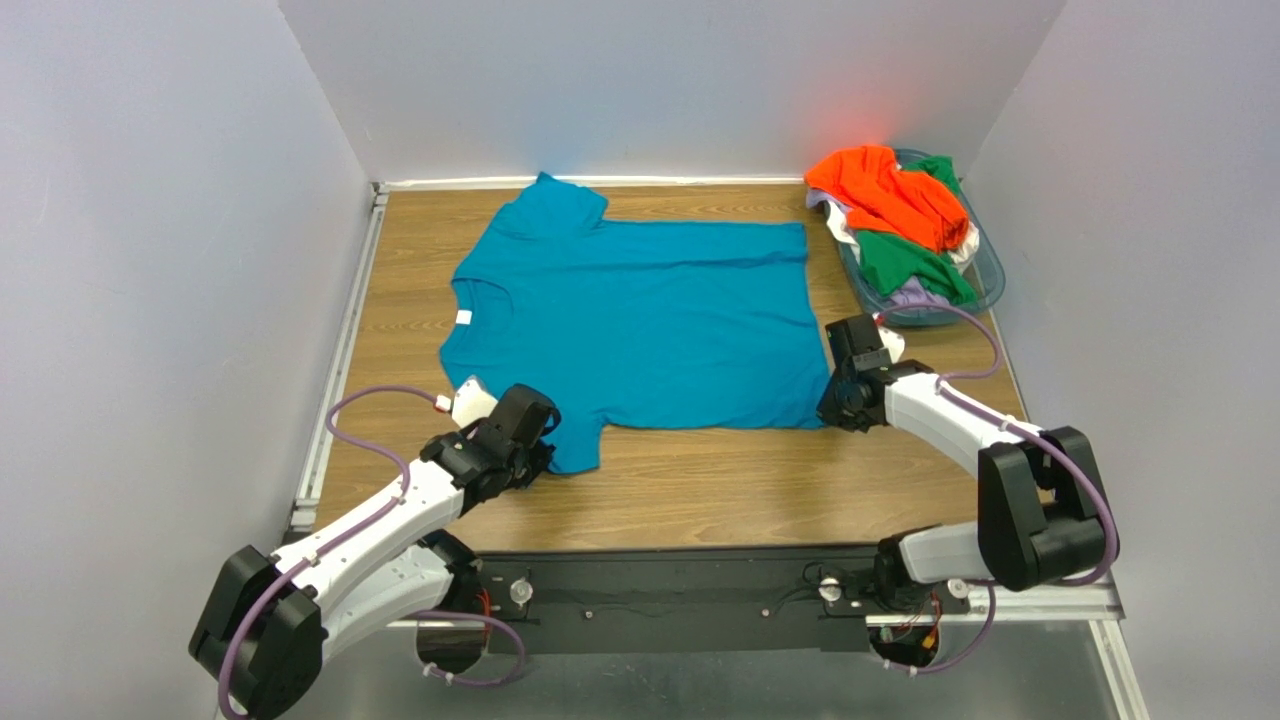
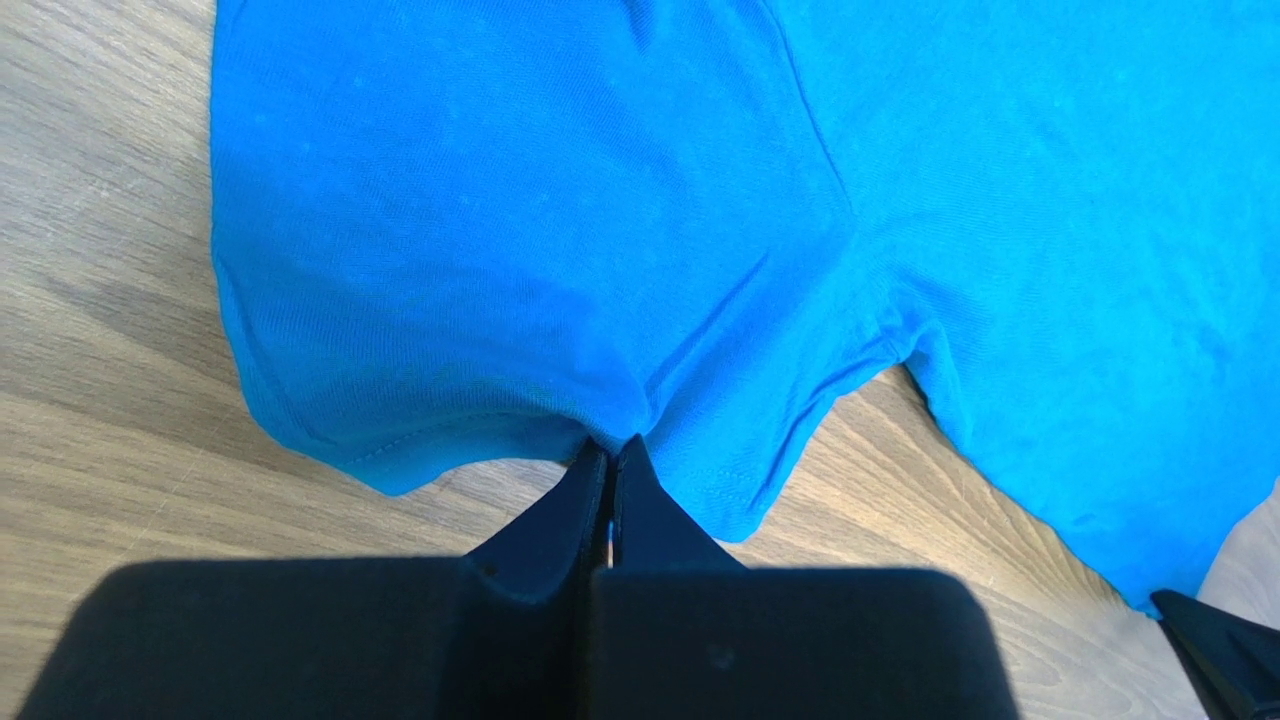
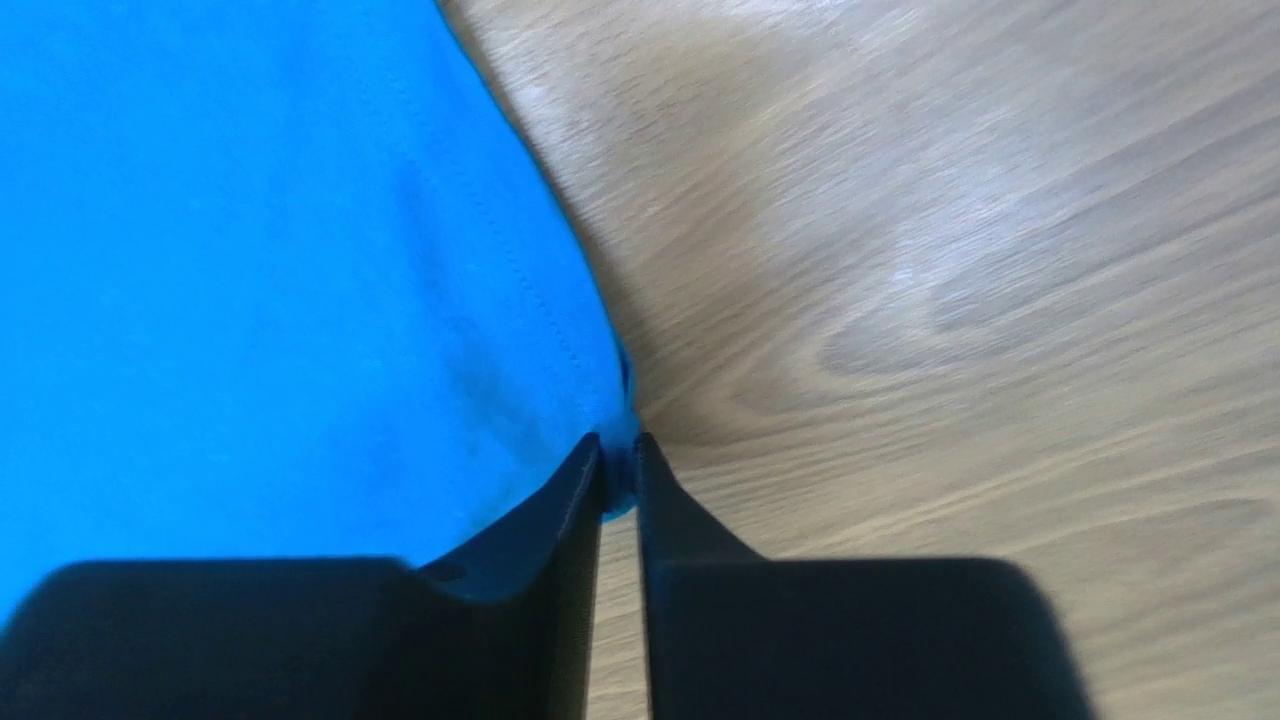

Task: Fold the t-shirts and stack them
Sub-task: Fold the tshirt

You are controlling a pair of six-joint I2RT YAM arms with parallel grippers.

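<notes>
Left gripper [image 2: 609, 450] of mine is clenched on the near sleeve hem of the teal t-shirt [image 1: 646, 323], at the shirt's 7 o'clock in the top view. My right gripper [image 3: 616, 450] is pinched shut on the near hem corner, at its 4 o'clock. The shirt lies flat on the table [image 1: 706, 488], collar toward 9 o'clock. At the table's 2 o'clock, an orange t-shirt [image 1: 887, 188] and a green t-shirt [image 1: 909, 263] are heaped in the basket [image 1: 992, 267].
</notes>
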